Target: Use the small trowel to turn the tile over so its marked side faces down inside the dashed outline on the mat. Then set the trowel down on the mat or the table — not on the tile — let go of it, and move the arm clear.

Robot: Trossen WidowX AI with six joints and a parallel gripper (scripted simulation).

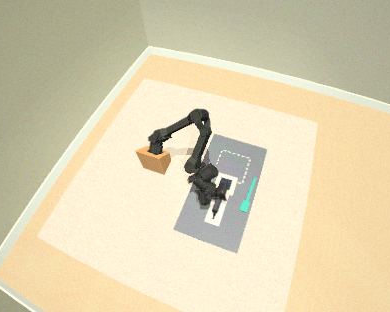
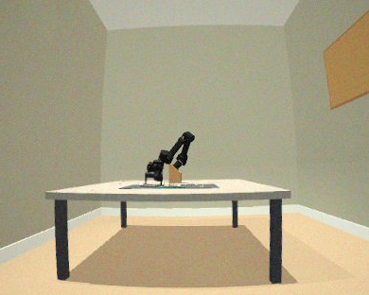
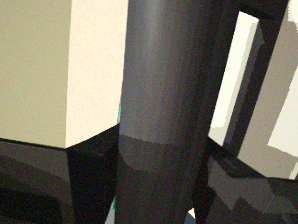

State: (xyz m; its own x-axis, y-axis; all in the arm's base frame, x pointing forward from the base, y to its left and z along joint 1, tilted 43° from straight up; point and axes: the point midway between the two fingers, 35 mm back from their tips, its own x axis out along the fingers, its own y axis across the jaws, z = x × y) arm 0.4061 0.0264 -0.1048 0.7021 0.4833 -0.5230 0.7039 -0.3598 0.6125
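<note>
The trowel has a dark round handle (image 1: 216, 206) (image 3: 165, 75) above a flat white blade (image 1: 221, 212). My gripper (image 1: 218, 196) (image 2: 153, 178) (image 3: 161, 128) is shut on that handle, low over the mat, with one finger on each side in the wrist view. The tile (image 1: 226, 183) lies on the mat with its dark blue marked side up, beyond the trowel and outside the dashed outline (image 1: 249, 160). The near part of the tile is close to the blade; I cannot tell whether they touch. The arm hides part of the outline's left side.
A teal tool (image 1: 245, 205) with a thin stick lies on the grey mat (image 1: 187, 222) near its right edge. The arm's orange base block (image 1: 153, 162) (image 2: 175, 175) stands on the pale table (image 1: 102, 200) (image 2: 253, 189), left of the mat in the top view.
</note>
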